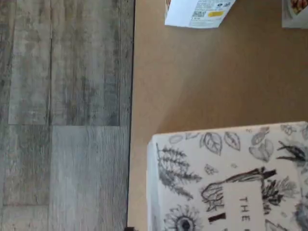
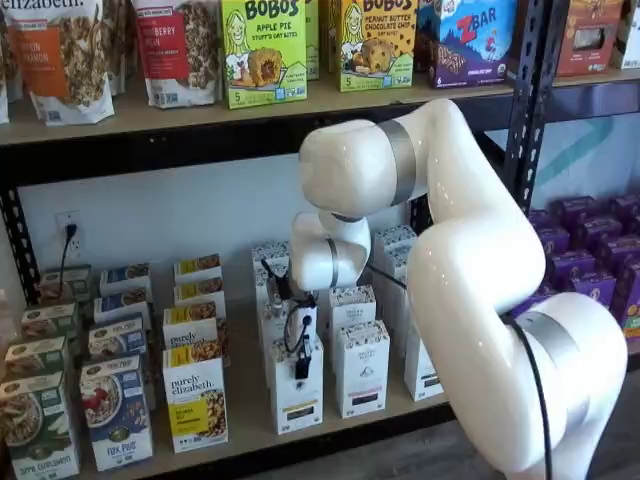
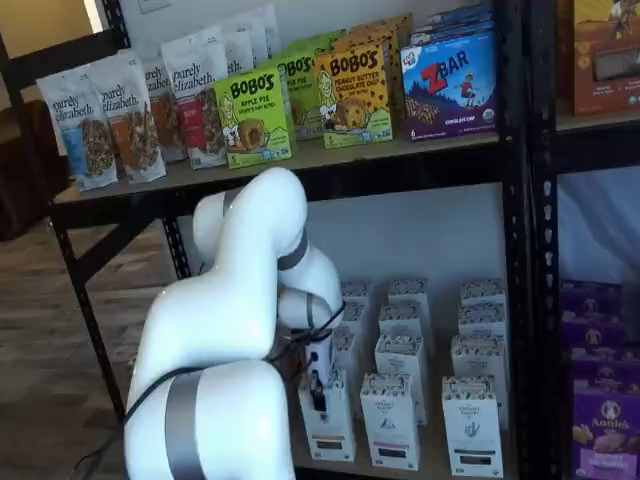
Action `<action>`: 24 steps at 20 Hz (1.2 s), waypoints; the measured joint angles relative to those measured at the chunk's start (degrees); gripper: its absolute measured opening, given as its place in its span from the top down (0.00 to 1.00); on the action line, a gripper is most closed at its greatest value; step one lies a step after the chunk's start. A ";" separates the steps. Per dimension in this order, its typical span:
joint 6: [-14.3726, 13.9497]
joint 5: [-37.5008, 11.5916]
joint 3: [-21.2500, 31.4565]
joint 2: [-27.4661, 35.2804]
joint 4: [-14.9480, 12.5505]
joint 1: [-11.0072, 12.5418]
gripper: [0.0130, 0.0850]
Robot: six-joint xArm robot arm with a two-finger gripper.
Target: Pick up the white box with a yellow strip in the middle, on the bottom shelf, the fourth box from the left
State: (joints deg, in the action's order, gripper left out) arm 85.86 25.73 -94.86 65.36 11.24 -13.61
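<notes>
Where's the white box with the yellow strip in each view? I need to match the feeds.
Shelf view: white box, front row, behind the gripper, next to the purely elizabeth box.
Shelf view: white box, front row, behind the gripper.
Wrist view: a leaf-drawn carton top shows; cannot tell if it is this box.
Landmark: the gripper, in both shelf views.

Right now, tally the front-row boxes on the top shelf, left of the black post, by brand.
Bobo's boxes: 2
Z Bar box: 1
Total: 3
</notes>
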 joint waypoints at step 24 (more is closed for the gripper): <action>1.09 -0.34 0.14 0.54 1.03 0.11 0.28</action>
State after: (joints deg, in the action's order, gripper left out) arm 86.95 25.39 -94.72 65.91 12.27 -13.50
